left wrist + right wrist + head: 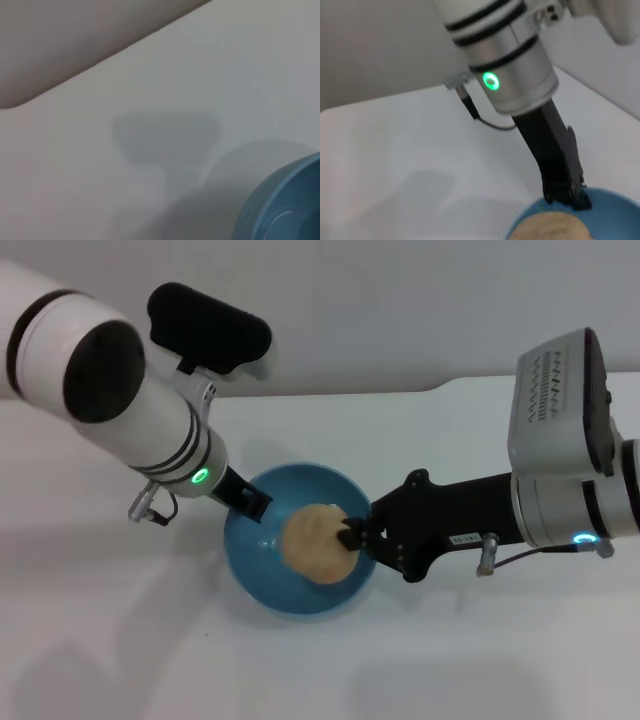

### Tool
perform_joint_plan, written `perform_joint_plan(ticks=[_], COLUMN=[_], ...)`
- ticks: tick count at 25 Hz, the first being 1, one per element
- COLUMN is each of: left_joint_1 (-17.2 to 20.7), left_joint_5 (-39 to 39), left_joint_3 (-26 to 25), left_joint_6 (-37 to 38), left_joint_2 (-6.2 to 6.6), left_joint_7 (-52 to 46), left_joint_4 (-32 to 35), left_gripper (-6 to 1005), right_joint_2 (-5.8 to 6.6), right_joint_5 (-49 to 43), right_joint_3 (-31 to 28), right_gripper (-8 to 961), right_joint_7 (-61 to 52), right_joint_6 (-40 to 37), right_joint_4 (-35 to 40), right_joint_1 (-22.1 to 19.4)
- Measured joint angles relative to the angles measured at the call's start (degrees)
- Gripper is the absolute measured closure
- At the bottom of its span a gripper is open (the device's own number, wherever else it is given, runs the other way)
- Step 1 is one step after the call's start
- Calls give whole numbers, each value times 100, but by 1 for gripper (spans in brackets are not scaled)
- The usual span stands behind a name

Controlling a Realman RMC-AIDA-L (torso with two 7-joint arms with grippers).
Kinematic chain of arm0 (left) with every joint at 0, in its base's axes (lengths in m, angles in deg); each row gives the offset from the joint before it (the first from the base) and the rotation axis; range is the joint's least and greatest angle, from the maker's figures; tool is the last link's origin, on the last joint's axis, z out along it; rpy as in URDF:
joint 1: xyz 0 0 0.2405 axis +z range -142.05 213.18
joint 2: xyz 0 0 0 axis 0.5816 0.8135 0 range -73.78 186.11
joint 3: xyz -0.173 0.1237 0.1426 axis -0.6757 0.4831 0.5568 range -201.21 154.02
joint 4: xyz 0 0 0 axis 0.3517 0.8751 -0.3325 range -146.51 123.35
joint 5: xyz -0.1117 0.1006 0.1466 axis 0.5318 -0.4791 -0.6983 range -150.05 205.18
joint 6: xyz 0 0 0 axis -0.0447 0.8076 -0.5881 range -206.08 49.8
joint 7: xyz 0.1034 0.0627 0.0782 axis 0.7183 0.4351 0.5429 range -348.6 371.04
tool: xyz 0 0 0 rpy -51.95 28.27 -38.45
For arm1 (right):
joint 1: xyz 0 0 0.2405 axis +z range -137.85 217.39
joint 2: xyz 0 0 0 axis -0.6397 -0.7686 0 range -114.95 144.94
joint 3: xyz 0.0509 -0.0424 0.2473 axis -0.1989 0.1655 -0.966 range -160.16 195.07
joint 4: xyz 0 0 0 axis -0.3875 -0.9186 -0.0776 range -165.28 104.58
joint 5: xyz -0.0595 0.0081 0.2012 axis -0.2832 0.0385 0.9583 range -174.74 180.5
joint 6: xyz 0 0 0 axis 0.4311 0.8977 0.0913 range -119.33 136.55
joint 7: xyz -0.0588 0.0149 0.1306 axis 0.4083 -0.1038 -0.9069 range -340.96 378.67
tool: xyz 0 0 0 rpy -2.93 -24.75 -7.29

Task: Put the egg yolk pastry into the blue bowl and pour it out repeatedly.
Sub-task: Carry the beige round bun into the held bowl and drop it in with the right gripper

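A: Where is the egg yolk pastry (313, 543)?

B: Above the blue bowl (300, 595), held by the right end effector. It hangs over the bowl's hollow.

A: Does it have a long axis?

B: From the head view it reads as a slightly lumpy oval, its longer span running from the bowl's far rim toward the near rim. It has no clear pointed end, so I cannot give a facing.

A: And the bowl?

B: It stands upright on the white worktop (470, 660), mouth up. In the left wrist view only part of the bowl (285, 210) shows, with bare worktop (150, 165) around it.

A: The right end effector (350, 537)?

B: It reaches over the bowl's rim from the right arm's side, and its black fingers are clenched on the pastry's edge.

A: The left end effector (255, 504)?

B: At the bowl's rim on the opposite side from the pastry's grip. The right wrist view shows its tip (565, 192) meeting the rim of the bowl (615, 210), with the pastry (547, 229) just beside it. It looks clamped on the rim, one finger inside and one outside.
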Motion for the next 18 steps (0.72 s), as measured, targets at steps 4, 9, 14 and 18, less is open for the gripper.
perform_joint_plan(ticks=[4, 9, 14, 18], left_joint_1=[-251, -439, -473, -480], left_joint_5=[4, 246, 429, 448], left_joint_3=[-4, 62, 72, 75], left_joint_6=[-332, -541, -546, -548], left_joint_2=[-19, -33, -33, -33], left_joint_7=[-2, 67, 130, 133], left_joint_4=[0, 12, 17, 17], left_gripper=[995, 995, 995, 995], right_joint_2=[5, 10, 29, 36], right_joint_5=[-107, -111, -119, -120], right_joint_3=[-70, -84, -54, 30], right_gripper=[883, 874, 865, 858], right_joint_7=[-20, -21, -63, -121], right_joint_6=[62, 396, 631, 634], right_joint_4=[-121, -329, -579, -647], right_joint_1=[-3, 12, 123, 207])
